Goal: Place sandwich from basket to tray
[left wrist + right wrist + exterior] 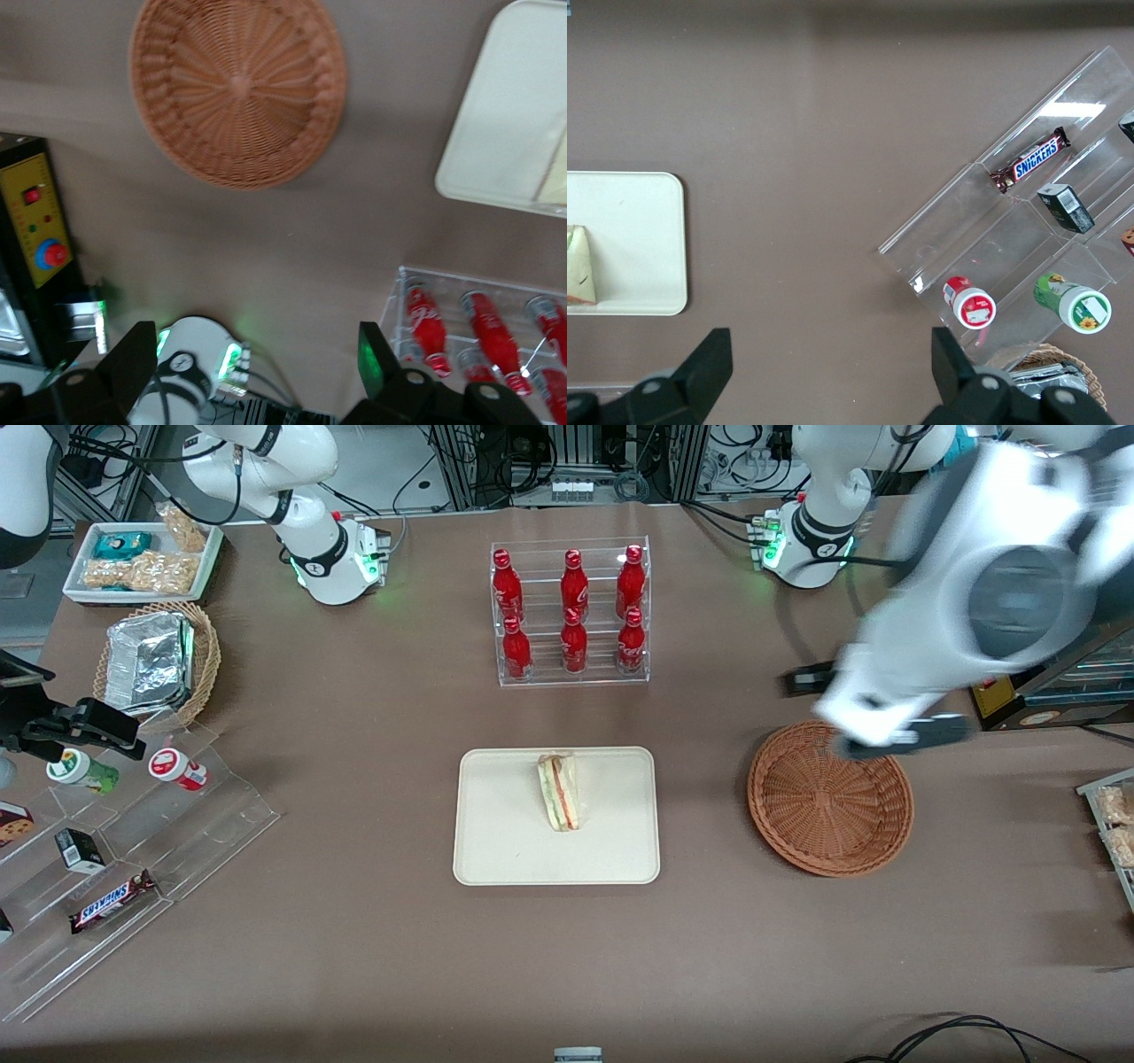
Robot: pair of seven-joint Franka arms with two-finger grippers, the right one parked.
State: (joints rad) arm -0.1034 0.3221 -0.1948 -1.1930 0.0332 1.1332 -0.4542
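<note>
Front view shows the sandwich (560, 792) lying on the tray (496, 841), and the basket (830, 808) holds nothing. The gripper (257, 372) hangs above the table with its fingers wide apart, near the wicker basket.

White glossy left arm (974, 593), rounded segments, grey disc joint cap, black joint bands. Gripper (252, 376): black angular fingers (133, 363). Round white base (811, 545), green status lights, black cables.

six red bottles (573, 615) (racked), one sandwich (560, 792)
</note>
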